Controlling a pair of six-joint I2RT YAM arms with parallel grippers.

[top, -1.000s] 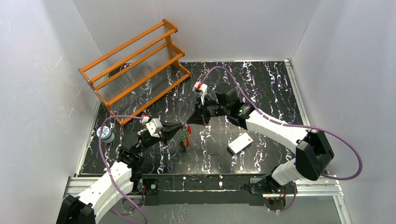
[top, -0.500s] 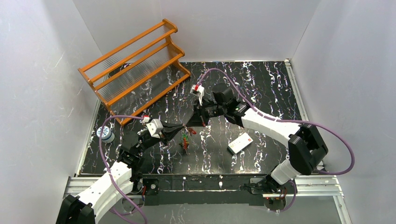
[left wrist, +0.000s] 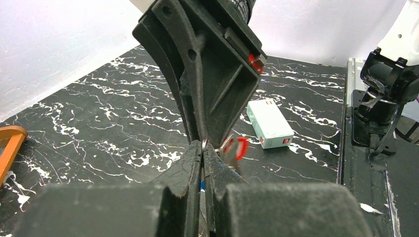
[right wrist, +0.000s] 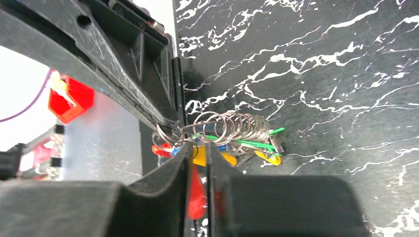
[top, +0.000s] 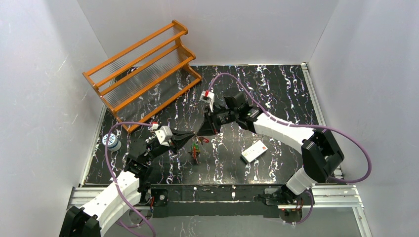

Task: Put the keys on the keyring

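Keyring [right wrist: 225,127]: thin silver loops lifted off the table [top: 276,94], between the two arms and near the table's middle; the right wrist view shows them fanned into overlapping coils.
Left gripper [left wrist: 203,148]: fingers pressed together on the wire of the keyring, with a glint of metal right at the tips.
Right gripper [right wrist: 199,148]: fingers a narrow slit apart, nose to nose with the left one. A red key [right wrist: 196,190] sits in the slit, but I cannot tell whether it is gripped or loose.
Keys [right wrist: 269,158]: green, yellow and blue heads hang in a bunch just beyond the coils, apparently already threaded. Another red head shows beside the left fingertips.
Step in hand: probably working the red key along the wire, or letting go once it is on.
Doing it well: keep the left pinch firm and motionless so the ring cannot twist. Move only the right arm, in small steps along the curve of the wire, and open it gradually so the key settles onto the ring without springing off.
Risk: the tips are crowded, so a sideways pull could drag the ring out of the left fingers.
Small white box: flat on the table to the right, well apart, so it can be ignored.
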